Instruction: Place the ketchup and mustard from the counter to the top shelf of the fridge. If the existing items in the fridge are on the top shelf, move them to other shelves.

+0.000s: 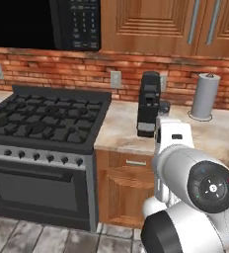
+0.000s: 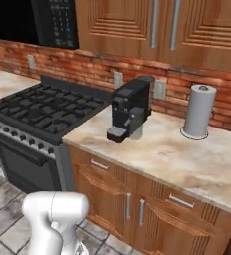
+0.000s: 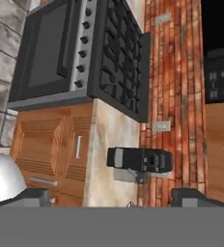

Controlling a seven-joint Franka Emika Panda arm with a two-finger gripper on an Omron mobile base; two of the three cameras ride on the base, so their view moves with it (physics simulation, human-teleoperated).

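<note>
Beige marbled stone makes up the counter (image 1: 119, 134), which in the left base view runs to the right of a black stove (image 1: 42, 123). A black coffee machine (image 1: 148, 104) stands on it near the brick wall, and a grey paper towel roll (image 1: 205, 96) stands further right of the machine.

In the right base view the coffee machine (image 2: 130, 109) sits at the stove end of the counter (image 2: 162, 154), with the paper towel roll (image 2: 198, 112) well apart to its right, against the wall.

The hand view is rolled sideways. The gripper (image 3: 111, 197) shows two dark fingertips (image 3: 34, 197) spread wide with nothing between them. The coffee machine (image 3: 140, 160) lies just above the gap between them, on the counter (image 3: 109, 130), with the stove (image 3: 85, 53) to its upper left in the view.
</note>
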